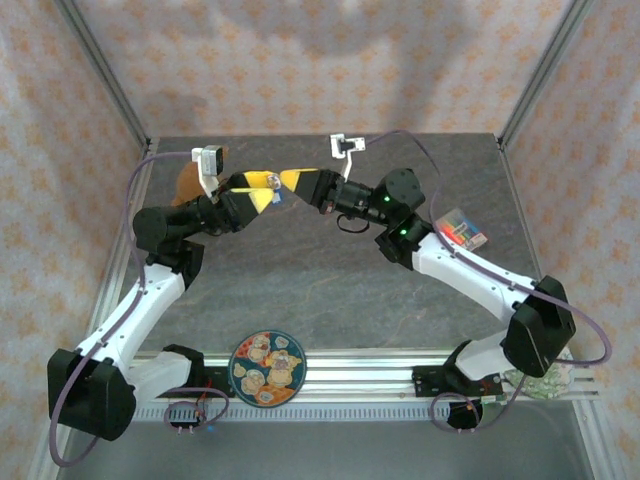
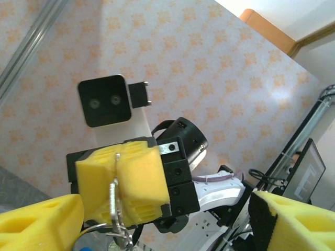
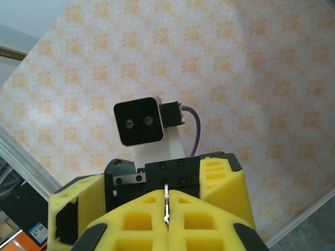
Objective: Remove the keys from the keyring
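Both arms meet above the far middle of the table. My right gripper (image 1: 292,180) is shut, its yellow pads (image 3: 131,219) pressed together on a thin silvery key (image 3: 166,205) that stands edge-on in the seam. From the left wrist, that key (image 2: 113,194) runs down the front of the shut pads, and thin keyring wire (image 2: 93,228) loops below it. My left gripper (image 1: 262,192) faces the right one with jaws open: one yellow finger (image 2: 36,225) lies by the ring at lower left, the other (image 2: 293,219) far off at lower right. Nothing sits between them but the right gripper's tip with the key and keyring.
A round patterned plate (image 1: 268,368) lies at the near edge between the arm bases. A small box of coloured items (image 1: 460,229) sits at the right, a brown object (image 1: 186,183) behind the left arm. Metal frame posts (image 1: 105,75) and patterned walls enclose the grey table (image 1: 330,290).
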You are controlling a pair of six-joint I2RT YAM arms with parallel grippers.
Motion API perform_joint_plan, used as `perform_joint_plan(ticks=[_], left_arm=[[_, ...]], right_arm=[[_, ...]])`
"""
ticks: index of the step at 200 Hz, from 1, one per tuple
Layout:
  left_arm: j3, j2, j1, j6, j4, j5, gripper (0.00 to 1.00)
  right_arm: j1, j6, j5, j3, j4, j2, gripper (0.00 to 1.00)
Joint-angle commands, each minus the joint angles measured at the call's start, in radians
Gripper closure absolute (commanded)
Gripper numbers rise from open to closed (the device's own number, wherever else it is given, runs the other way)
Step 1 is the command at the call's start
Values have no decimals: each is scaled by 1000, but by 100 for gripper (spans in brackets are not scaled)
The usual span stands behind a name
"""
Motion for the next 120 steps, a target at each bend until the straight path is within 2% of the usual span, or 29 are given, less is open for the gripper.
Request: perform_joint_plan(ticks=[1,41,56,87,109,120], left_arm=[[33,4,0,-50,110,49,23],[36,3,1,-18,76,50,40],[41,4,-1,-21,78,49,41],[49,8,0,-21,81,48,51],[52,8,0,-21,78,45,53],[55,6,1,-18,73,47,59]], right_arm=[[-2,49,-38,48,87,11,100],[-2,94,-50,55,126,30,100],[-2,96,-55,58,125,33,100],[-2,110,-59,56,137,38,100],[-2,122,-62,53,150,42,100],[-2,129,-62,50,158,43,100]])
